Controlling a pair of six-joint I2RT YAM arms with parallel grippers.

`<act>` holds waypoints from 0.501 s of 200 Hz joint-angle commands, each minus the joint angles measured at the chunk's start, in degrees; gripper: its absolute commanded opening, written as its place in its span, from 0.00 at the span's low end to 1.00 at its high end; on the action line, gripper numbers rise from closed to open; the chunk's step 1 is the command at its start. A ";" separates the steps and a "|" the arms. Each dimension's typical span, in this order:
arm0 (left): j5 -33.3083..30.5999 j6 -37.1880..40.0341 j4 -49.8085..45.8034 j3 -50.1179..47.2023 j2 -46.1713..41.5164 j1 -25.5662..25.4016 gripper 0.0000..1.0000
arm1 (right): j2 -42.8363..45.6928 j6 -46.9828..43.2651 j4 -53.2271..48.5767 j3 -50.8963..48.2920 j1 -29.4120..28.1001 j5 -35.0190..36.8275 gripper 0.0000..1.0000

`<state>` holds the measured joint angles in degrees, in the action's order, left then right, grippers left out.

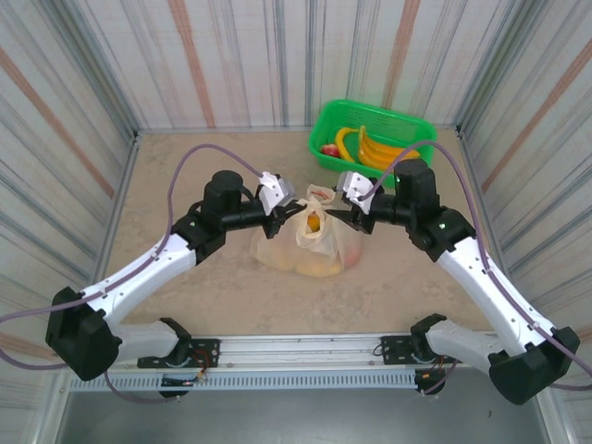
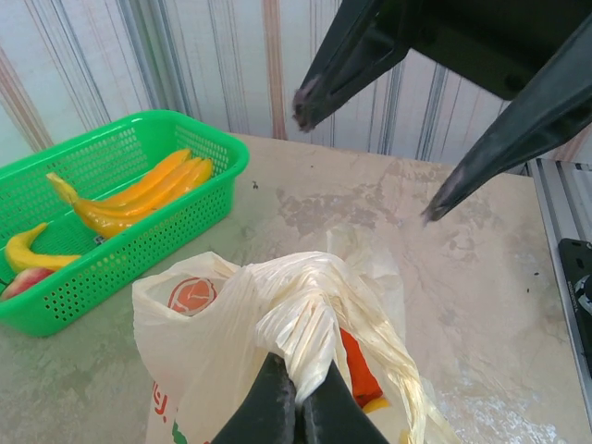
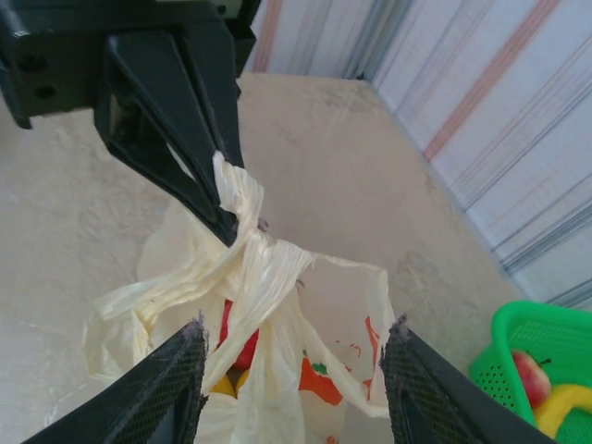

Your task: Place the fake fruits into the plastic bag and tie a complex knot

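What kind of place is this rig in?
Probably a robot test cell, not a home: two arms bolted to a metal rail, striped panel walls boxing in the table, toy bananas in a green basket.

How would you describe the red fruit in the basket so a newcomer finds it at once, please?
Find the green basket at the table's far right corner. At its left end lies the red fruit, round where its neighbours are curved yellow bananas.
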<state>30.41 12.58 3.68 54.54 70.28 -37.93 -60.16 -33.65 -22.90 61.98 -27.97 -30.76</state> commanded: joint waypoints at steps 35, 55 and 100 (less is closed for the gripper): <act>2.65 -0.57 2.12 -0.67 -1.29 0.57 0.00 | -3.25 -2.61 -6.16 0.78 -0.96 0.19 0.50; 3.02 -0.58 2.03 -0.72 -1.42 0.58 0.00 | -4.70 -2.99 -5.26 0.78 -1.35 1.74 0.48; 3.51 -0.63 1.85 -0.93 -1.64 0.49 0.00 | -7.48 -3.18 -3.00 1.26 -2.62 3.19 0.46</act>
<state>32.12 12.58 4.36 54.48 70.26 -37.85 -66.43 -35.51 -26.98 62.04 -29.91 -29.23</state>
